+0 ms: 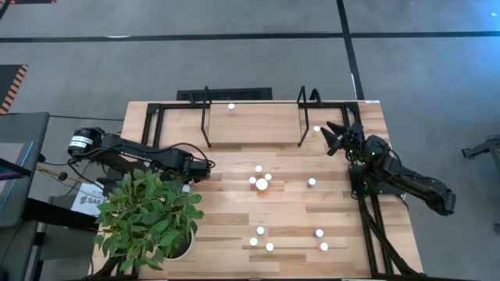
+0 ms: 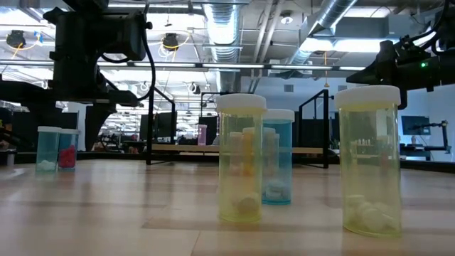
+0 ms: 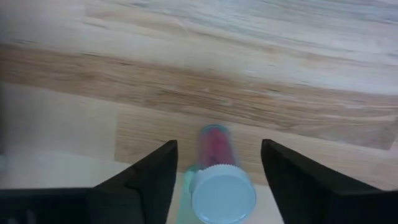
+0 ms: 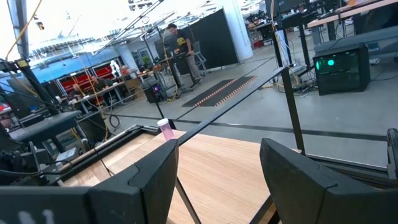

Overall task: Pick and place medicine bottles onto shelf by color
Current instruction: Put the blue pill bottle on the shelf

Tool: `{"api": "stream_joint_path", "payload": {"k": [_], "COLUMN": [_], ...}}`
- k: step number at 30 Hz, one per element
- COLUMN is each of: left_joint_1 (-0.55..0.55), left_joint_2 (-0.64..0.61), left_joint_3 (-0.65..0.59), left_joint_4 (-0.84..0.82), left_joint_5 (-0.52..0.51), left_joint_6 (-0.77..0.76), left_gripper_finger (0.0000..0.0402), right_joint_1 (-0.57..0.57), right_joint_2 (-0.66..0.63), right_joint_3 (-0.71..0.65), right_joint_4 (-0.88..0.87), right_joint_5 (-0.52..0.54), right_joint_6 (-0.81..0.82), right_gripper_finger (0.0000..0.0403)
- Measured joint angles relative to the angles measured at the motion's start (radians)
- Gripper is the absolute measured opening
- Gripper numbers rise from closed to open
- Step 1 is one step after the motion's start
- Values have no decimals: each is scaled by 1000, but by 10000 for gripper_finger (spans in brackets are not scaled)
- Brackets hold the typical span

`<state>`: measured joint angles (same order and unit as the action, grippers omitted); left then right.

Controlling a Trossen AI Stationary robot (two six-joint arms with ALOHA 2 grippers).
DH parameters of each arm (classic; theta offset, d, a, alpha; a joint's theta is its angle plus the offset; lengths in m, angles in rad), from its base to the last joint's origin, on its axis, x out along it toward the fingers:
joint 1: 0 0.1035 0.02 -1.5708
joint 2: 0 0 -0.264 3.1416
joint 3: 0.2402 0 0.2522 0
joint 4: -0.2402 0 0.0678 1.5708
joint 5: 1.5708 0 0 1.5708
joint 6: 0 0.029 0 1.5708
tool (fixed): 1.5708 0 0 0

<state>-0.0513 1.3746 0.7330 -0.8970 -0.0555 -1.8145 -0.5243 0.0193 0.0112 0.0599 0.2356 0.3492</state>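
My left gripper is open above a pink bottle with a pale cap, which stands on the tabletop by the plant. Its fingers stand on either side of the bottle, apart from it. A teal bottle stands right beside the pink one; both show in the low view. My right gripper is open and empty at the shelf's right end loop. One pink bottle stands on the shelf board. A bottle with a pale cap stands beside my right gripper.
A leafy potted plant stands at the near left, close to my left arm. Loose bottles stand in a mid-table cluster around the larger orange one, singly, and in two near groups.
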Motion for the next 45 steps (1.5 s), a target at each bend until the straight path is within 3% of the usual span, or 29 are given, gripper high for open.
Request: {"api": "stream_joint_path", "payload": {"k": [9, 18, 31, 45], "left_joint_1": [0, 0, 0, 23], "left_joint_2": [0, 0, 0, 33], "left_joint_3": [0, 0, 5, 159], "left_joint_4": [2, 21, 49, -69], "left_joint_5": [26, 35, 58, 42], "left_joint_6": [15, 22, 13, 12], "left_gripper_finger": [138, 103, 95, 94], "right_joint_1": [0, 0, 0, 0], "right_joint_2": [0, 0, 0, 0], "right_joint_3": [0, 0, 0, 0], "right_joint_4": [0, 0, 0, 0], "right_joint_5": [0, 0, 0, 0], "right_joint_6": [0, 0, 0, 0], "right_gripper_finger": [249, 249, 249, 249]}}
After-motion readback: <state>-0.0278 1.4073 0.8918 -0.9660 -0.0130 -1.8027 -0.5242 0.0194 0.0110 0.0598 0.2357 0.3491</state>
